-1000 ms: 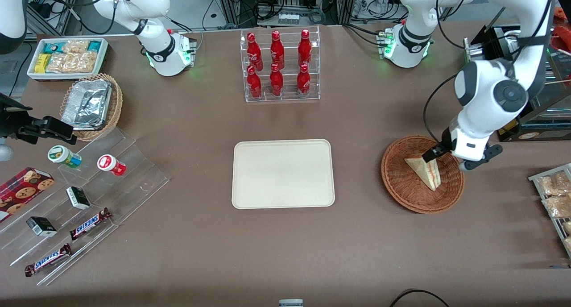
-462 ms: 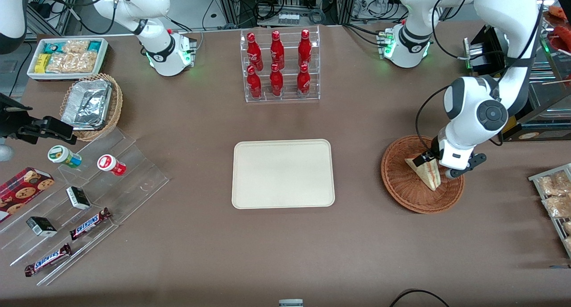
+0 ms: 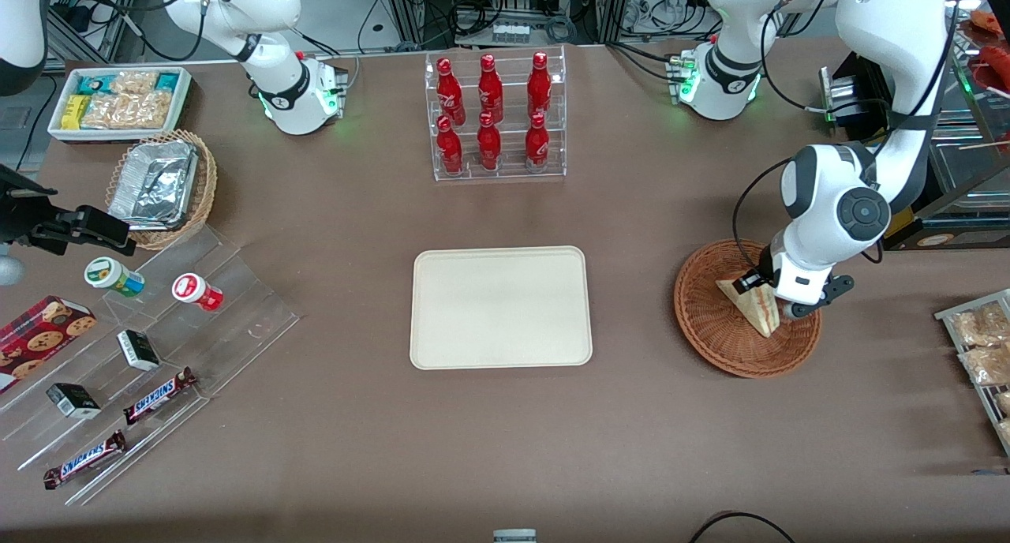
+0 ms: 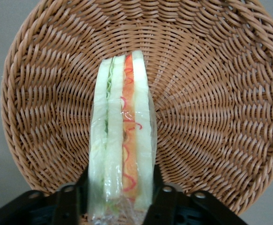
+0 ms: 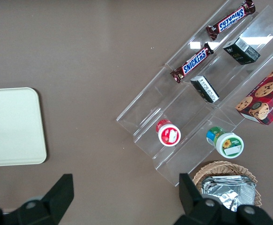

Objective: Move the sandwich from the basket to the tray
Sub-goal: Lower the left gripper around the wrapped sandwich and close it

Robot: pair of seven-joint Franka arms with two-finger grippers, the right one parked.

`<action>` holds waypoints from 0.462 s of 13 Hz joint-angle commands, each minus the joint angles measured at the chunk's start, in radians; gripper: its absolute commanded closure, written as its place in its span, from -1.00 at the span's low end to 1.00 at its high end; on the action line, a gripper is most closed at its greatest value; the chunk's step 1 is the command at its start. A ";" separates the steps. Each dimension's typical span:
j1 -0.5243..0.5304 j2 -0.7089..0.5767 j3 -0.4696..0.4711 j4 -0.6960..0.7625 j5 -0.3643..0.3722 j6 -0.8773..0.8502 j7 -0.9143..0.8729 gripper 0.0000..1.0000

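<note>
one sandwich (image 3: 756, 309) sits in the basket (image 3: 710, 322), cut edge up, wrapped in clear film. gripper (image 4: 121, 194) is down in the basket, fingers (image 4: 160, 190) on either side of the sandwich's wide end, closed against the bread. tray (image 3: 500, 307) lies flat mid-table, well apart from the basket, toward the parked arm's end.

A broad desk (image 3: 331, 432) with a matte brown top fills nearly the whole front view, evenly lit from above, with soft shadows and no glare. Along its farthest edge stands a metal frame (image 3: 410, 10) hung with tangled black cables (image 3: 473, 6). Grey floor (image 3: 16, 117) shows past the corner at the parked arm's end.
</note>
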 commanded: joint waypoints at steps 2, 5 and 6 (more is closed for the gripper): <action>0.001 0.020 0.004 0.030 0.020 0.005 -0.007 1.00; -0.007 0.012 0.001 0.087 0.055 -0.064 0.002 1.00; -0.009 0.011 -0.006 0.118 0.061 -0.099 0.010 1.00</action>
